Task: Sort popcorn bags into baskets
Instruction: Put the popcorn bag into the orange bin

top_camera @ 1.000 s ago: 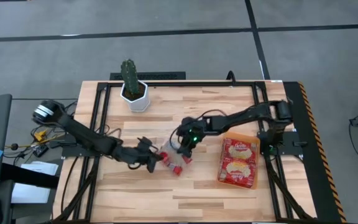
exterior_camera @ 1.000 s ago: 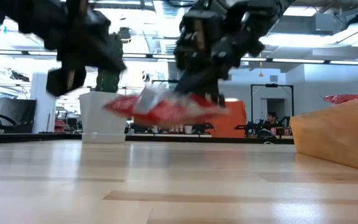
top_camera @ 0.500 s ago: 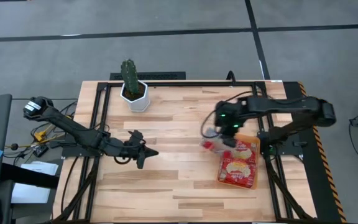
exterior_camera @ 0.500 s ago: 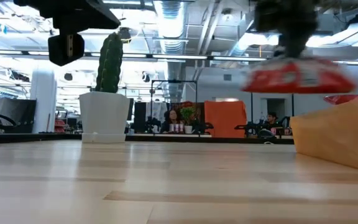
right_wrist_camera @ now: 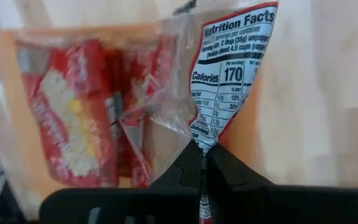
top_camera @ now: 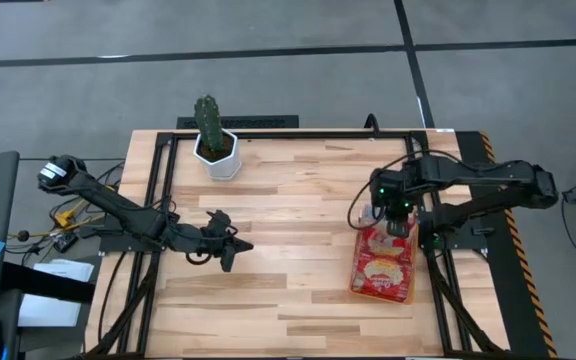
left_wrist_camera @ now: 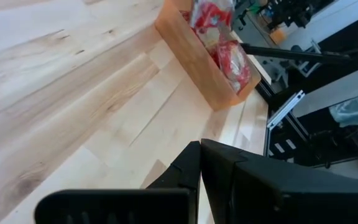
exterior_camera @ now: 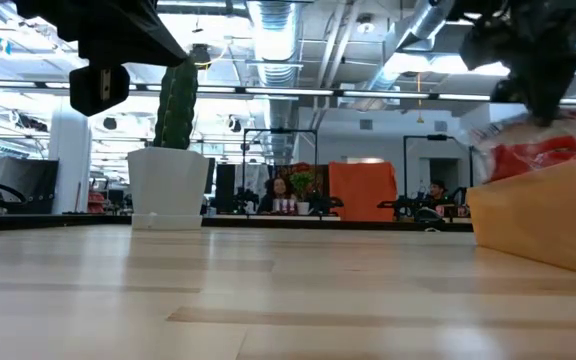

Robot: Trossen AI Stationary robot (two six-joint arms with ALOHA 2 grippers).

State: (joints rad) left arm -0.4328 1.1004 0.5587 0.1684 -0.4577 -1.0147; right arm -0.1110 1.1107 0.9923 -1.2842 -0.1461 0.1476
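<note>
1. From here the job looks close to finished. On the wooden table (top_camera: 298, 290) I see no loose popcorn bags in the high view; every red packet in sight is either in the orange basket (top_camera: 359, 262) or hanging over it.
2. The basket sits on the right side of the table, and the popcorn bags already in it (top_camera: 383, 271) lie flat and cover most of its floor. How many are stacked there I can't count, since they overlap.
3. What is left, as I judge it, is the release: my right gripper (top_camera: 396, 212) hovers over the far end of the basket with its fingers pinched on the edge of one more popcorn bag (right_wrist_camera: 232, 74), which dangles nutrition panel up, above the packed ones.
4. My left gripper (top_camera: 230, 247) waits mid-table, left of centre, fingers pressed together with nothing between them.
5. The tabletop is pale planked wood in a black frame, bare but for a cactus (top_camera: 208, 121) in a white pot (top_camera: 217, 158) near the far edge.
6. Beyond the table the low view shows a large bright room with ceiling ducting, an orange panel (exterior_camera: 361, 191) and seated people (exterior_camera: 277, 191) far off.
</note>
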